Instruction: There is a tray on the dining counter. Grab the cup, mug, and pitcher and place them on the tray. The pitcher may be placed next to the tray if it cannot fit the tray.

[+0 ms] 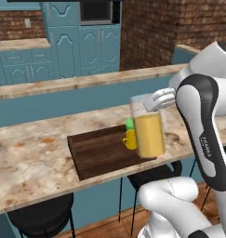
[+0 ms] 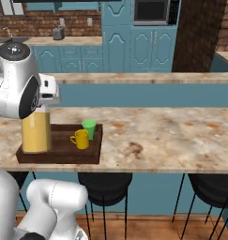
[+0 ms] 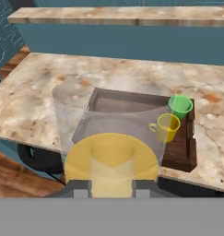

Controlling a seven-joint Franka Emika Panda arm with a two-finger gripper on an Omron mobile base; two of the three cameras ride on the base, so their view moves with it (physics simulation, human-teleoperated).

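In the left base view, one end effector grips the upper rim of one pitcher, a clear cylinder holding orange-yellow liquid. The pitcher hangs upright below the end effector, over the near right end of one dark wooden tray. One yellow mug and one green cup stand on the tray just behind the pitcher, partly hidden by it. The tray lies on the beige marbled tabletop. Two black stools show under its near edge.

In the right base view, the end effector sits at the pitcher's top, jaws narrowed on the glass. The pitcher is at the tray's left end; whether its base touches the tray cannot be told. The mug and cup stand to the right of the end effector on the tray's far right end, touching or nearly so.

In the hand view, the fingertips clasp the pitcher directly ahead. Through the glass lies the tray, with the mug and cup beyond, to the right.
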